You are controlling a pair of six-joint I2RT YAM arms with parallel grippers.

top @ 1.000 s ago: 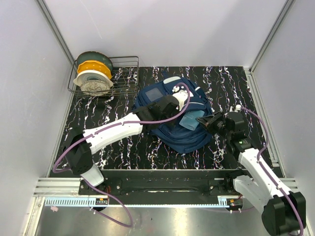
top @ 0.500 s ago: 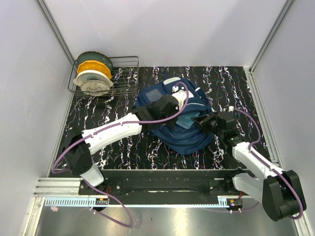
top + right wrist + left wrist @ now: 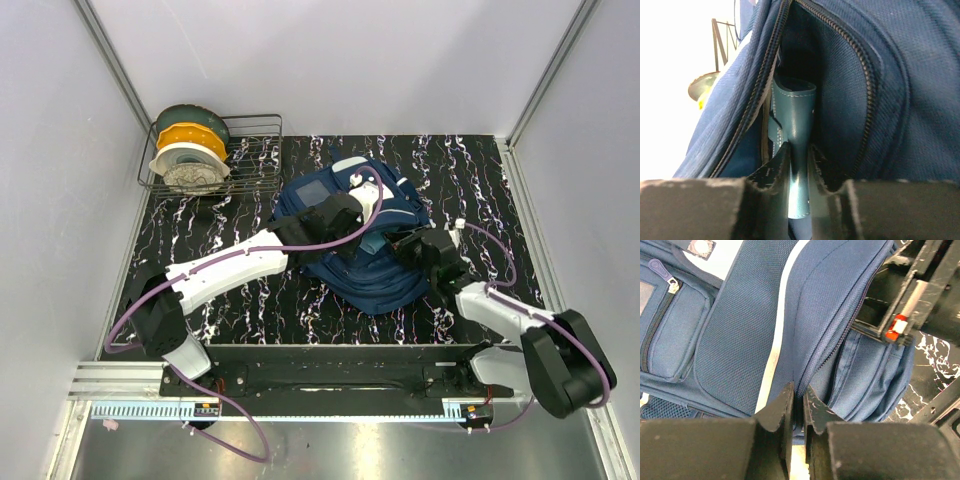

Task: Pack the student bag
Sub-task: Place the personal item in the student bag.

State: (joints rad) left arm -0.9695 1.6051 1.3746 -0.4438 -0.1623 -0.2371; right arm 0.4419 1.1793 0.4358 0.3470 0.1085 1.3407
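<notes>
right gripper [image 3: 799, 150] clamped on the pouch [image 3: 794, 107], nosed through the bag [image 3: 890, 95] mouth. A second ago the pouch sat mostly outside; from above only a sliver shows now, so insertion looks nearly done and release is probably next. left gripper [image 3: 798, 399] pinched on the zip edge [image 3: 812, 375], holding the mouth open. Right arm low, stretched in from the bag's right. Left arm reaches across its near-left. Bag lies flat on the table [image 3: 480, 175], rack [image 3: 255, 150] off its far-left.
</notes>
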